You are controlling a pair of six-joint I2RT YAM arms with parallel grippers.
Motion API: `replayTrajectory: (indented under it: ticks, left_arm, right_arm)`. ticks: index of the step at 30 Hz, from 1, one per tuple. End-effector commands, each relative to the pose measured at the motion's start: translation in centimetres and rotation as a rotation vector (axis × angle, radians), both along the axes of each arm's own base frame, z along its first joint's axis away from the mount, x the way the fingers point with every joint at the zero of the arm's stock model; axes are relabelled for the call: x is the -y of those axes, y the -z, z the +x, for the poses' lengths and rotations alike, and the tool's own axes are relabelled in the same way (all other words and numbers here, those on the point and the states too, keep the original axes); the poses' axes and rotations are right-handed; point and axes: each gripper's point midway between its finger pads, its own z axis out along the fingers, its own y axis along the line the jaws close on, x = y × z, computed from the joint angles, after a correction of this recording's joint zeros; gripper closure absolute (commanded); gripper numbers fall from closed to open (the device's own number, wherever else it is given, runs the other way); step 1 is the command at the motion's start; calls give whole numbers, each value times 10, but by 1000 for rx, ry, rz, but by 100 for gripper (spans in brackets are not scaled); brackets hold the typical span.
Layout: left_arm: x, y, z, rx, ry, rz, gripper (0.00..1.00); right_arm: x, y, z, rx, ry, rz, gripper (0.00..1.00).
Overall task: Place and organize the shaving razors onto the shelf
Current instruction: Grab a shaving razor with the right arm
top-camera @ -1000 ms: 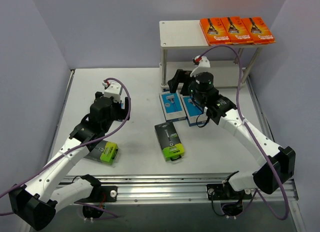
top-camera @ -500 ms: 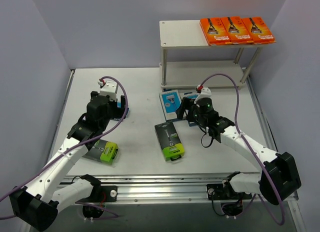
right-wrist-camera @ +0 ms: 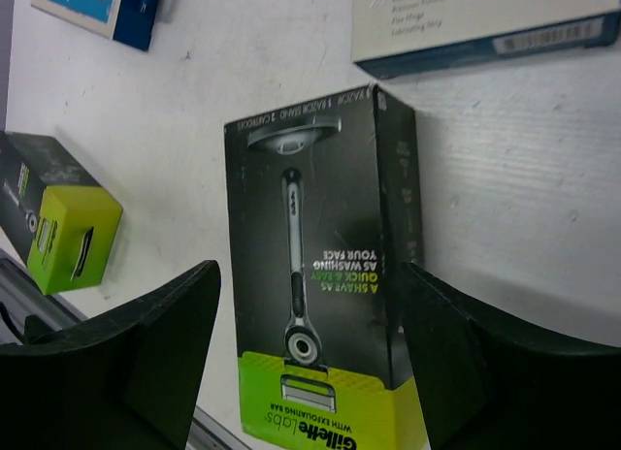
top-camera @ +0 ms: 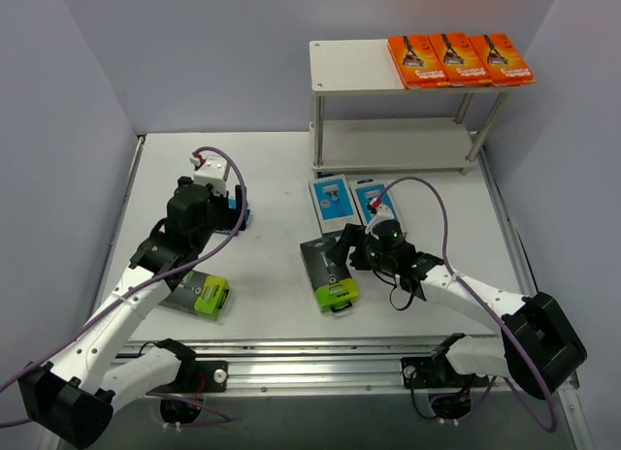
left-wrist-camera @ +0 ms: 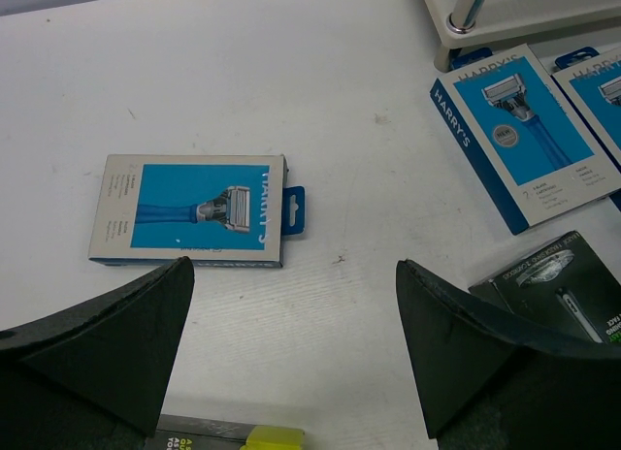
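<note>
From where I stood, the right gripper (right-wrist-camera: 310, 275) hung low over the flat black cardboard razor pack with a lime-green end (right-wrist-camera: 320, 227), just below the middle of the overhead frame. Its jaws were apart, one on each long side of the pack, and neither seemed to touch it. The left gripper (left-wrist-camera: 291, 275) was spread wide and empty above a single light blue razor pack (left-wrist-camera: 189, 212) at centre left. A second black and lime pack (top-camera: 199, 293) lay at lower left on the white tabletop (top-camera: 272, 159). Two more light blue packs (top-camera: 331, 200) lay side by side in front of the small beige two-tier shelf (top-camera: 354, 67) at upper right. Three orange razor packs (top-camera: 459, 59) were lined up along the right of the shelf's top board. The black pack looked light and stiff, a thin printed box that I judged would skid on the smooth table if pushed from one side. The best hold looked to be across its narrow width near the middle, with the fingers down close to the table. It would want an even, gentle squeeze, since card walls dent.
</note>
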Motion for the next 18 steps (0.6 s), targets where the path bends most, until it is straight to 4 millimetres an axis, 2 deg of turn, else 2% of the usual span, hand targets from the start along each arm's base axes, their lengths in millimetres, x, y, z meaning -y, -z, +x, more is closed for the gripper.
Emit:
replayTrajectory:
  ticks: [1,9,14,18]
  left_arm:
    - [3,-28,2,58,10,-54,6]
    - [4,-29,1,55,18,-68,6]
    - [5,-28,1,51,23,-72,6]
    - [6,-27,1,48,26,-70,6]
  right_arm:
    - [-17,-17,-9,28,-22,90,32]
    - [-35,19,-24,-19,-45,22,32]
    - [-68,30,-25,-29,-103,4,33]
    - [-84,19,-16,-1,-118,14,33]
